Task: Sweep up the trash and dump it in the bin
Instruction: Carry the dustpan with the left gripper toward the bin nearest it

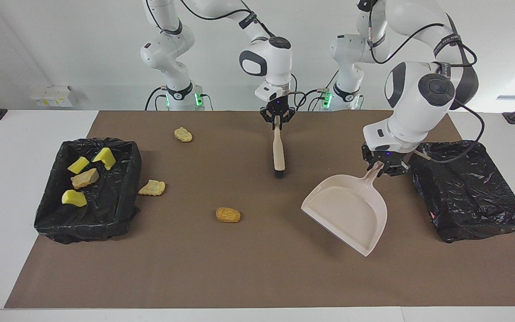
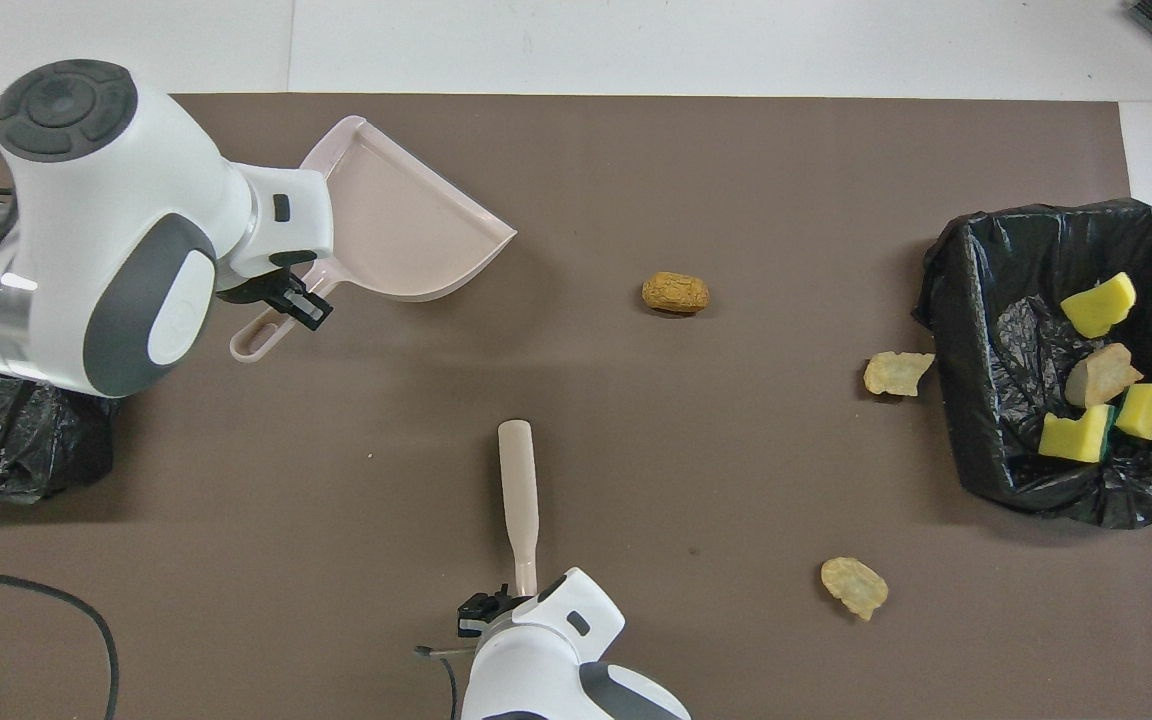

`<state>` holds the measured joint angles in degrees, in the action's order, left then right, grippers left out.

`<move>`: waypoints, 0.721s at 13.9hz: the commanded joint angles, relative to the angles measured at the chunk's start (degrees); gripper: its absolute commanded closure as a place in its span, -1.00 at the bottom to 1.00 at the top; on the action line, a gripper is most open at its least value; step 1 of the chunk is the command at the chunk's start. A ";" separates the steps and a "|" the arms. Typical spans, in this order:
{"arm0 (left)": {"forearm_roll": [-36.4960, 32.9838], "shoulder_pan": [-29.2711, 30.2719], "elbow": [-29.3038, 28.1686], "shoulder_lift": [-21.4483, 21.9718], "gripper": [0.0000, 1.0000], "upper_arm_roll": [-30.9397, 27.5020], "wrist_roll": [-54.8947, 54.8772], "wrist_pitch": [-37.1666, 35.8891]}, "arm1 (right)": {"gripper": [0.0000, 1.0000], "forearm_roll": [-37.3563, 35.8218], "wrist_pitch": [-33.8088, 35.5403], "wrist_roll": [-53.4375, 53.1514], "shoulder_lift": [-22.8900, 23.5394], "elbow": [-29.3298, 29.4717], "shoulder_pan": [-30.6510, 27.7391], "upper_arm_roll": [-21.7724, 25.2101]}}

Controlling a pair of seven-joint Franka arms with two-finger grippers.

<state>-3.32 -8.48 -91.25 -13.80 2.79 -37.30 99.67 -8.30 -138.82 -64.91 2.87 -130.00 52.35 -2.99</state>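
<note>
While four scraps already lie in the bin point(image 1: 52, 214) at the right arm's end, three lumps point(image 1: 228, 215) are left on the mat. The left gripper point(image 1: 383, 164) clasps the dustpan point(image 1: 347, 212); the right gripper point(image 1: 277, 117) is clenched on the brush point(image 1: 278, 150). Only the overhead view shows the green backing on one sponge piece point(image 2: 1076, 436).

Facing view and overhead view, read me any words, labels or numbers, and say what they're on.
No text can be read.
Black strap on the left arm: white lettering, too small to read.
Small white boxes by the wall: markings too small to read.
</note>
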 commanded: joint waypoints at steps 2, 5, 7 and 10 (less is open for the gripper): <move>-2.22 3.55 -3.66 2.55 1.00 0.55 -10.05 0.79 | 1.00 -1.45 0.74 -0.65 1.35 2.38 -0.14 0.09; -3.71 6.71 -6.30 3.69 1.00 0.55 -19.36 2.98 | 1.00 -1.45 2.59 -0.83 1.62 3.44 -0.05 0.09; -4.94 8.64 -9.80 5.36 1.00 0.64 -26.13 5.70 | 1.00 -1.45 2.42 -0.83 1.62 3.27 -0.14 0.09; -4.95 9.44 -15.34 7.82 1.00 0.64 -31.76 11.94 | 1.00 -1.37 1.28 -0.66 1.62 2.57 -0.75 0.09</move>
<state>-7.22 0.41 -100.53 -10.23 2.80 -65.78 107.28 -8.30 -137.35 -64.91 4.05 -127.81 52.22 -2.91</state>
